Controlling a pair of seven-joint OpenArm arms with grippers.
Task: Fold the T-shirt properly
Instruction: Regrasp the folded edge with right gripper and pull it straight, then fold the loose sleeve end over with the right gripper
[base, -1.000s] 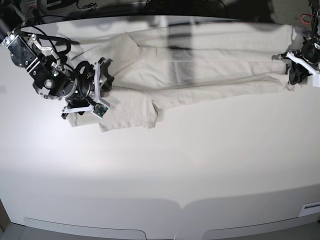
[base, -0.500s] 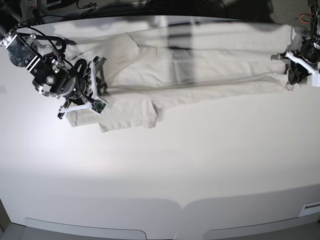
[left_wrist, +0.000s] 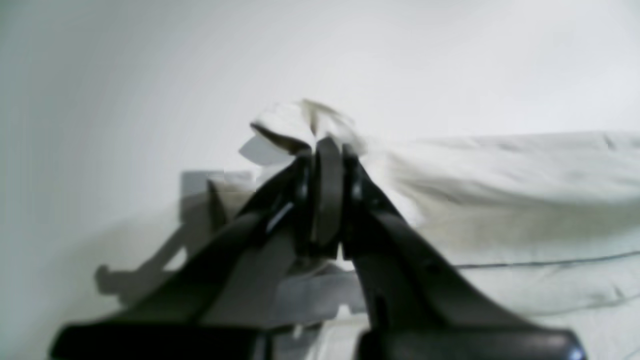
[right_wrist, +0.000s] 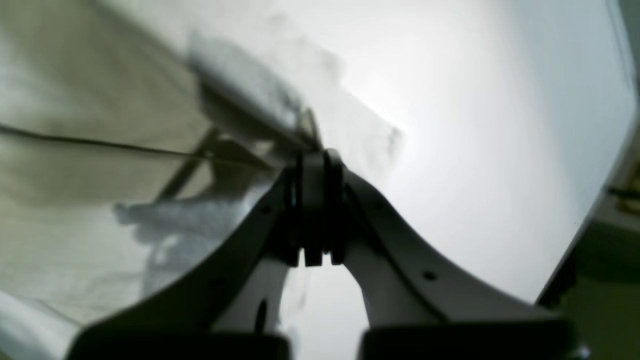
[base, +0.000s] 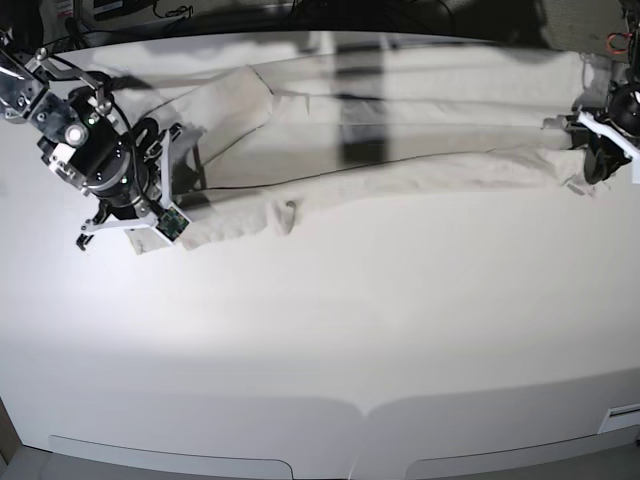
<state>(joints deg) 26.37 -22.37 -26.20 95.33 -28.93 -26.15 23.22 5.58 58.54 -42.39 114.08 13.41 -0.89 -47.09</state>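
The pale T-shirt (base: 400, 130) lies stretched lengthwise across the far part of the white table (base: 320, 330). Its near edge is raised into a taut band between both grippers. My right gripper (base: 190, 188) is at the shirt's left end. In the right wrist view its jaws (right_wrist: 315, 157) are pressed together on the hem of the T-shirt (right_wrist: 75, 125). My left gripper (base: 585, 160) is at the right end. In the left wrist view it (left_wrist: 327, 145) is shut on a bunched bit of the T-shirt (left_wrist: 500, 175).
Behind the table runs a dark strip with cables (base: 170, 12). The table's back edge passes close behind the shirt. The table's right edge (right_wrist: 590, 240) shows in the right wrist view. The table's front edge lies far from both arms.
My right gripper went from open to shut on the shirt's left edge and pulled back to the left. The near sleeve flap lifted and drew out into a long taut band.
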